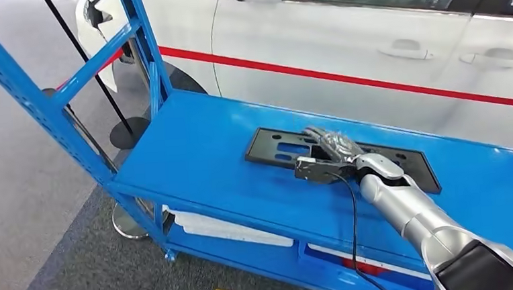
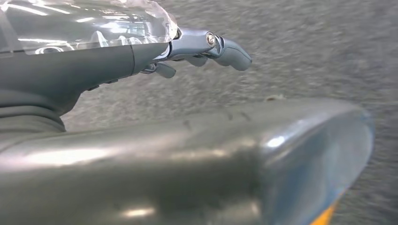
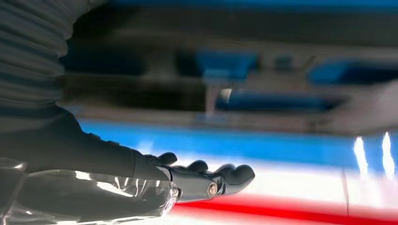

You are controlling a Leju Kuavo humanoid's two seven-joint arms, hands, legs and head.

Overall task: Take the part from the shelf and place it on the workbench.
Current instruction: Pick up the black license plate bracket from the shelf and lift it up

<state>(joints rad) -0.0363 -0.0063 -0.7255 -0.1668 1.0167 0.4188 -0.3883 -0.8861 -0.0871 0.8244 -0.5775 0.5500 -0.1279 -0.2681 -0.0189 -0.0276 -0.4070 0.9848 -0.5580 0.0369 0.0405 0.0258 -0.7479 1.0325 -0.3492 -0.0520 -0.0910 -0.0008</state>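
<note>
Right hand (image 1: 328, 151) fingers lie spread over black part (image 1: 277, 147) on blue shelf (image 1: 194, 155) beside white car (image 1: 341, 39).

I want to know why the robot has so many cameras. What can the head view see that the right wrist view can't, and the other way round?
The head view alone takes in the whole scene: the blue shelf, the full flat black part lying on it, the silver right arm reaching in, and the white car with its red stripe behind.

The right wrist view alone gives a low, close look along the hand's dark fingers, held out with nothing between them.

Both show the right hand over the shelf, with the part under it, blurry in the wrist view.
</note>
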